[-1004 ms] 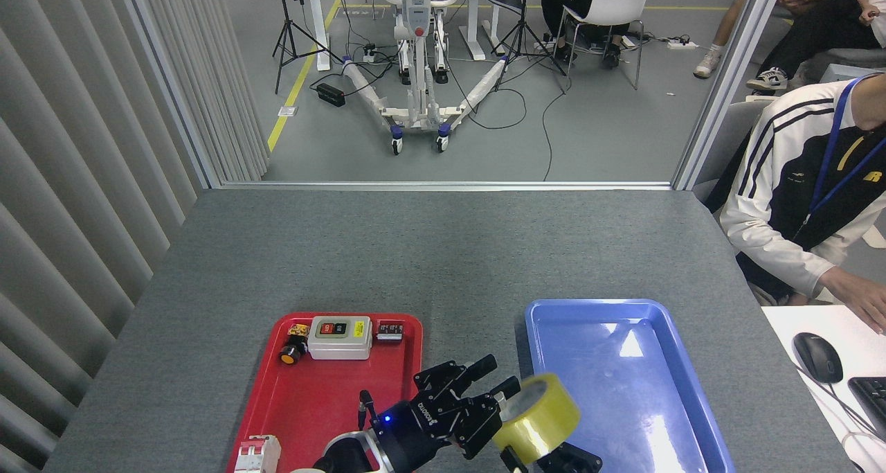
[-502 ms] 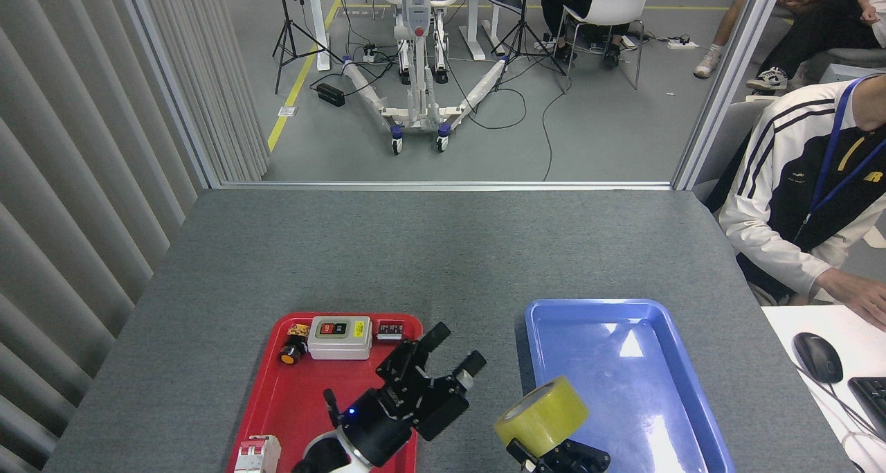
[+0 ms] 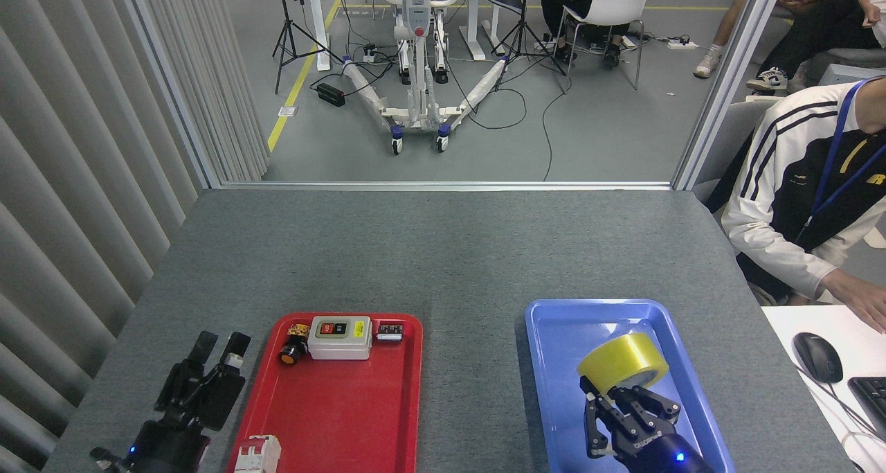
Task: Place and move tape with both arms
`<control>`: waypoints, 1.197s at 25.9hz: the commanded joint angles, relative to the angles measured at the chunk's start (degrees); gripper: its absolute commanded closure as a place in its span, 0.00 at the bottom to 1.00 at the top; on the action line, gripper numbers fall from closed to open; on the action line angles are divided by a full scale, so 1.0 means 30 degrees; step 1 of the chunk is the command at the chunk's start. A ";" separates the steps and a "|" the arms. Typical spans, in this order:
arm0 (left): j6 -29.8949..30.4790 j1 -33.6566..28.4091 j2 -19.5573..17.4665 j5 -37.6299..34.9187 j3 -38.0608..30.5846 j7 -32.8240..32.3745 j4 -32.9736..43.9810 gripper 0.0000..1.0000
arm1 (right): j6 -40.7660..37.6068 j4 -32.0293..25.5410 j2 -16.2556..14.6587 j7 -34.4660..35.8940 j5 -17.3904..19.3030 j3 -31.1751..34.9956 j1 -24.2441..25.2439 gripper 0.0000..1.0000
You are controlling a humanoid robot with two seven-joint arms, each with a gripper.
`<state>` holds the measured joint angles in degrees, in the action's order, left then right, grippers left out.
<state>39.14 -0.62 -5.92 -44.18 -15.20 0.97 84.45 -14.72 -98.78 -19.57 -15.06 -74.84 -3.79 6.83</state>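
right gripper clamping tape over blue tray, left gripper empty, fingers narrowly parted, beside red tray

Evenly and brightly lit from overhead, with soft, faint shadows only. White glare patches on the glossy blue tray, toward five o'clock; none on the matte grey table. Sharp focus throughout, no motion blur. Slight wide-angle bowing of the slatted wall panels at nine o'clock.
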 commanded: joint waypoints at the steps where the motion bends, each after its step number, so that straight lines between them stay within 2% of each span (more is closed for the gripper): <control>1: -0.3141 -0.0701 -0.0019 -0.6568 -0.1204 0.0409 0.1001 0.02 | 0.1509 0.0056 -0.0389 -0.3621 0.0249 0.0266 -0.1721 1.00; 3: -0.6572 -0.0906 0.0508 -1.0526 -0.0501 0.1171 0.1616 0.01 | 0.2125 0.0174 -0.0536 -0.6259 0.0396 0.0266 -0.2629 1.00; 5: -1.0204 -0.1580 0.0772 -1.3514 0.1140 0.3046 0.1851 0.01 | 0.2388 0.0613 -0.0565 -0.9160 0.0396 0.0237 -0.3479 1.00; 8: -1.5038 -0.2195 0.0831 -1.4041 0.3015 0.5126 0.1851 0.01 | 0.2652 0.1287 -0.0478 -1.2500 0.0425 0.0119 -0.4534 1.00; 10: -1.6679 -0.2283 0.0801 -1.4012 0.3718 0.5302 0.1851 0.01 | 0.3209 0.1727 -0.0448 -1.3525 0.0425 0.0032 -0.4797 1.00; 15: -1.7031 -0.2401 0.0801 -1.3924 0.3982 0.5360 0.1675 0.01 | 0.5142 0.3279 -0.0331 -1.4081 0.1157 -0.0876 -0.5618 0.98; 17: -1.6943 -0.2401 0.0831 -1.3924 0.4011 0.5302 0.1616 0.00 | 0.5581 0.3396 -0.0331 -1.4433 0.1363 -0.0877 -0.5764 0.93; 18: -1.6913 -0.2401 0.0831 -1.3924 0.4011 0.5302 0.1587 0.00 | 0.5786 0.3397 -0.0302 -1.4550 0.1392 -0.0877 -0.5764 0.86; 19: -1.6913 -0.2401 0.0831 -1.3924 0.4011 0.5302 0.1616 0.00 | 0.5933 0.3397 -0.0302 -1.4580 0.1421 -0.0877 -0.5823 0.75; 20: -1.6913 -0.2401 0.0831 -1.3924 0.4011 0.5302 0.1616 0.00 | 0.6050 0.3397 -0.0302 -1.4550 0.1421 -0.0877 -0.5852 0.59; 21: -1.6884 -0.2401 0.0831 -1.3924 0.4011 0.5302 0.1616 0.00 | 0.6168 0.3397 -0.0331 -1.4433 0.1421 -0.0847 -0.5852 0.27; 22: -1.6884 -0.2401 0.0831 -1.3924 0.4070 0.5302 0.1616 0.00 | 0.6197 0.3397 -0.0302 -1.4404 0.1421 -0.0847 -0.5823 0.00; 31: -1.6826 -0.2401 0.0772 -1.3866 0.4304 0.5272 0.1587 0.00 | 0.6138 0.3367 -0.0272 -1.4257 0.1832 -0.0789 -0.5706 0.00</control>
<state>-11.57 -7.82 -3.49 -85.81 -2.47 16.87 89.20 3.77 -88.62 -20.43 -57.93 -69.67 -6.21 -10.36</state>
